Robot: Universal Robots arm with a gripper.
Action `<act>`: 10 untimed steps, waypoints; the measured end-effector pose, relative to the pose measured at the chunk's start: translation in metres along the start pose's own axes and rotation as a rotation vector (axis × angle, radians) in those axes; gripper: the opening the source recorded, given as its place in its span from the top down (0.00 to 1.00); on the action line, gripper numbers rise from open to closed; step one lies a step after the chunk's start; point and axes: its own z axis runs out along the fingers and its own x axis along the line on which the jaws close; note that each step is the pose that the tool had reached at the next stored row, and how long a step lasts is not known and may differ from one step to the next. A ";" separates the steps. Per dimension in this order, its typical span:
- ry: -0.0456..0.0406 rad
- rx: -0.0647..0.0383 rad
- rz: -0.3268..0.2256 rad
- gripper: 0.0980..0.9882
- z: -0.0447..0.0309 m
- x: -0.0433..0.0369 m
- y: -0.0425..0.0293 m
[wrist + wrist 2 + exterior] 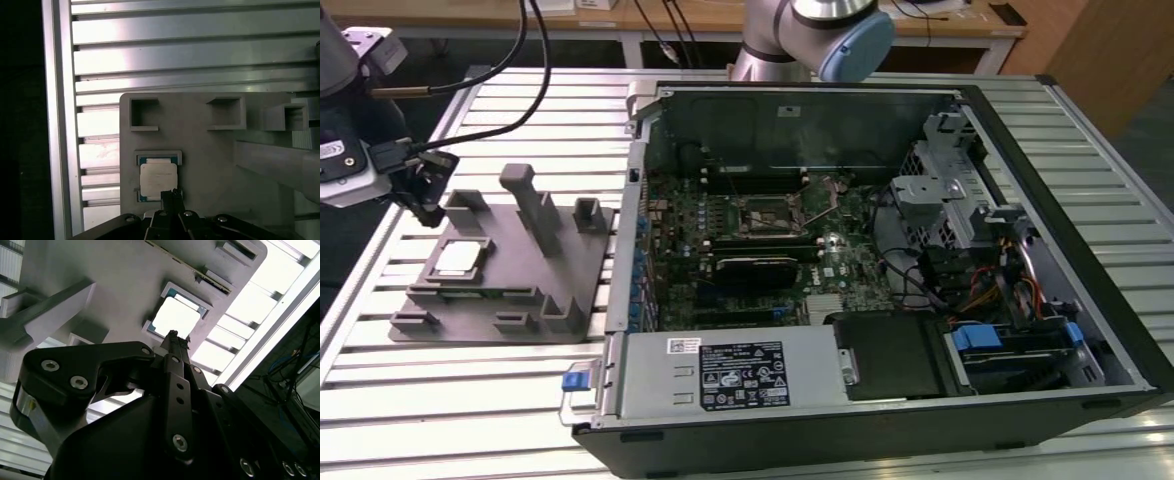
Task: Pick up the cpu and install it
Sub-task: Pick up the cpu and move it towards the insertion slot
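The cpu (458, 258), a small silvery square chip, lies flat in a recess of the grey fixture (520, 285) at the exterior view's left. It also appears in both wrist views as the cpu (175, 317) (157, 180) seated in its square pocket. My gripper (423, 208) hangs a little above the fixture's edge, just beside the chip and apart from it. Both wrist views show its fingertips (172, 336) (172, 193) pressed together with nothing between them, pointing toward the chip's edge.
An open computer case (1067, 330) lies on the slatted aluminium table (400, 400), with the motherboard's socket (767, 212) near its middle. Upright posts (527, 200) rise from the fixture close to the chip. The arm's base (807, 30) stands behind the case.
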 end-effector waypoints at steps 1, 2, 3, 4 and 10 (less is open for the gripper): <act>-0.0001 0.000 0.000 0.99 0.0006 0.0001 0.0000; 0.0000 0.000 0.000 0.99 0.0013 0.0001 -0.0001; 0.0001 0.000 0.000 0.99 0.0022 0.0003 -0.0001; 0.0000 0.000 0.000 0.99 0.0033 0.0004 -0.0002; 0.0001 0.000 0.000 0.99 0.0107 0.0026 -0.0007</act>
